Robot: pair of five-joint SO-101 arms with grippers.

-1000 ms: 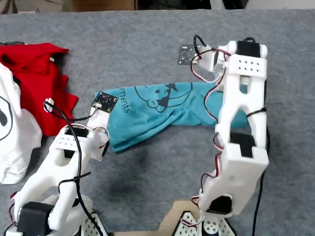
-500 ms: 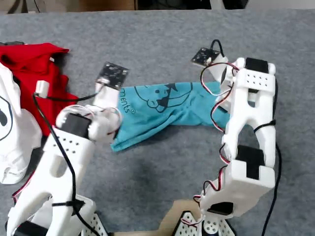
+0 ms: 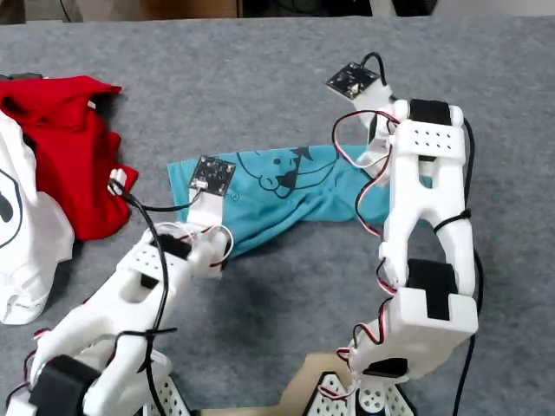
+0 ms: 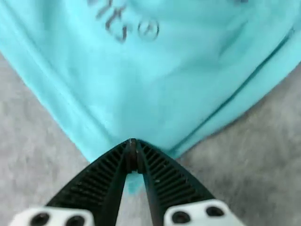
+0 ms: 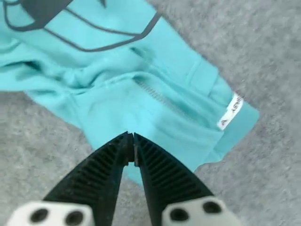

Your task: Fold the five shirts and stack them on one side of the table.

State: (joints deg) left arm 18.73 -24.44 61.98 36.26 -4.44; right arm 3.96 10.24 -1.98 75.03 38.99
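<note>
A teal shirt (image 3: 277,186) with a dark print lies folded into a long strip across the middle of the grey table. The left arm (image 3: 165,269) comes in at its near left corner. In the left wrist view my left gripper (image 4: 132,150) is shut and empty, just over that corner of the teal shirt (image 4: 155,84). The right arm (image 3: 425,199) covers the strip's right end. In the right wrist view my right gripper (image 5: 131,143) is shut and empty, in the air above the teal shirt (image 5: 141,94).
A crumpled red shirt (image 3: 69,147) lies at the left of the table, with a white shirt (image 3: 22,225) overlapping it at the left edge. Bare grey cloth (image 3: 217,78) stretches behind the teal shirt and in front of it between the arms.
The left arm rose over the shirt's left end, then came down just over its near left corner, further right than a second ago. The right arm shifted slightly at the right end.
</note>
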